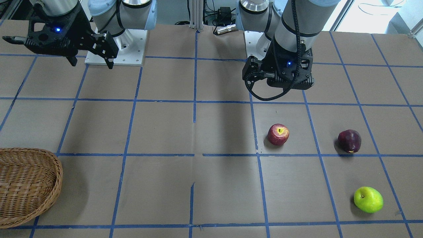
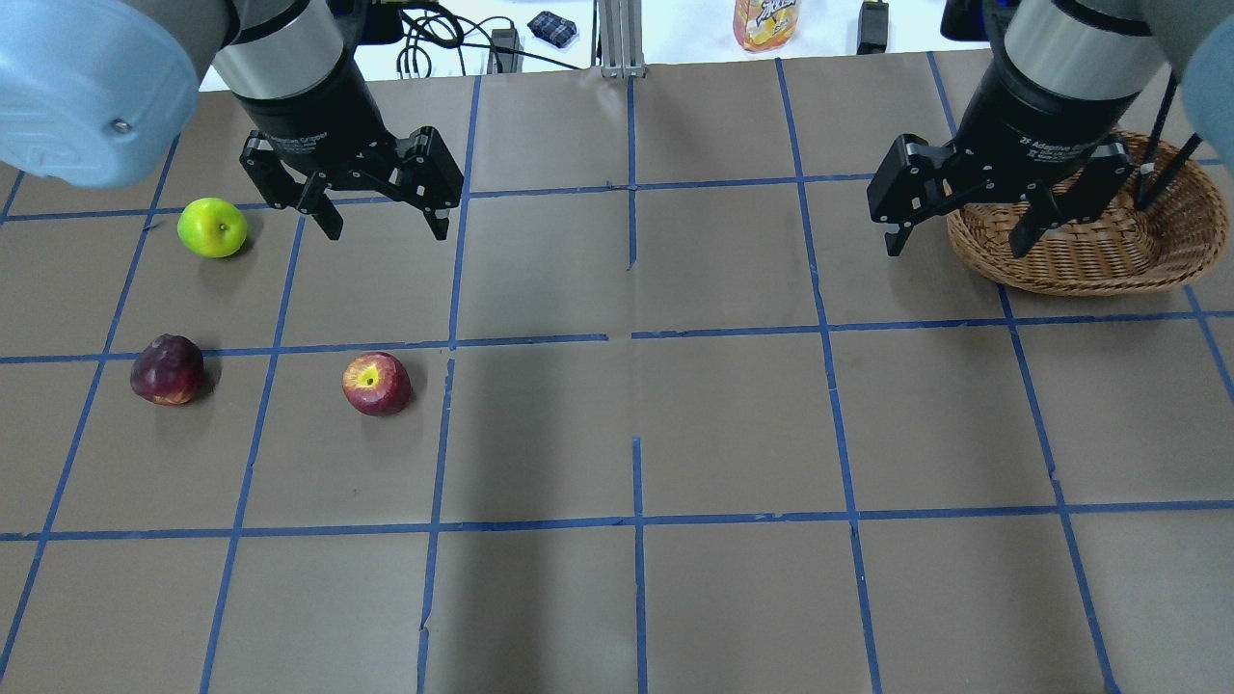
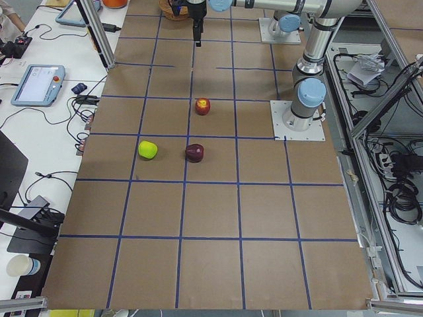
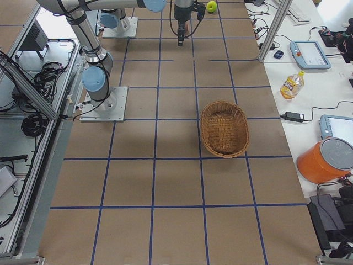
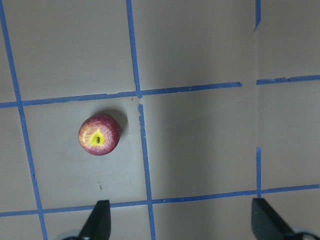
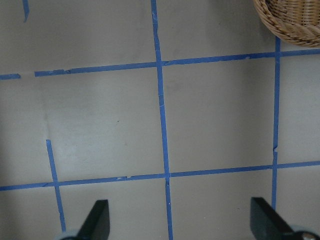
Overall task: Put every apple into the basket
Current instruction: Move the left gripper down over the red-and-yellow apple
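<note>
Brown paper with blue tape lines covers the table (image 2: 733, 414), and all three apples lie on it on the robot's left side. The red apple (image 2: 377, 384) rests with its yellow stem patch up, the maroon apple (image 2: 168, 369) is beside it further out, and the green apple (image 2: 212, 227) is further forward. The wicker basket (image 2: 1089, 280) is well apart from them on the far right, with no apple in it.

The left end effector (image 2: 386, 229) hangs above the table with its fingers spread wide and nothing between them. It is clearly the nearer one. In its wrist view the red apple (image 5: 99, 134) lies ahead of the fingertips, off toward one finger rather than centred. The apple is round, so grasp direction matters little, but the arm likely needs a sideways shift before it descends.

The right end effector (image 2: 956, 249) is also spread and empty, and hovers well back from the basket.
</note>
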You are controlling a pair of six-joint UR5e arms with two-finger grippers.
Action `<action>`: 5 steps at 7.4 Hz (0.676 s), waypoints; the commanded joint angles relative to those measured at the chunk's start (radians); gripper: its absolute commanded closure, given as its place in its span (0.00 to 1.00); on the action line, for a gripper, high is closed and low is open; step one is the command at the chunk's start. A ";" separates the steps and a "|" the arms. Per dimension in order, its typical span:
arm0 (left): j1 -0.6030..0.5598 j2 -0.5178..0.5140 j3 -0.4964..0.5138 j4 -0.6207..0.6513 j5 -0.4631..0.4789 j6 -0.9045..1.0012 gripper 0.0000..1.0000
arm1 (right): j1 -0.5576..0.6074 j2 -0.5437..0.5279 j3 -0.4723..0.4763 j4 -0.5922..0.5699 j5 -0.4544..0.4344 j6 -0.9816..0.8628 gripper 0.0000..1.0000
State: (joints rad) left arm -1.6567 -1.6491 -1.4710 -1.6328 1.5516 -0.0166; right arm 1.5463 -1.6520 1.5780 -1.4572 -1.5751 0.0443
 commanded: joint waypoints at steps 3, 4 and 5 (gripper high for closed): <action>0.002 -0.009 -0.012 0.002 -0.001 0.004 0.00 | 0.000 0.000 0.000 0.000 -0.002 0.002 0.00; 0.008 -0.021 -0.015 0.002 -0.004 0.006 0.00 | 0.000 0.000 0.000 0.000 -0.002 0.002 0.00; 0.018 -0.029 -0.034 -0.001 -0.002 0.033 0.00 | -0.003 0.000 -0.001 -0.002 -0.002 0.002 0.00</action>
State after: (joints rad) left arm -1.6487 -1.6656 -1.4891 -1.6318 1.5497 -0.0047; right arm 1.5454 -1.6523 1.5782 -1.4577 -1.5769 0.0459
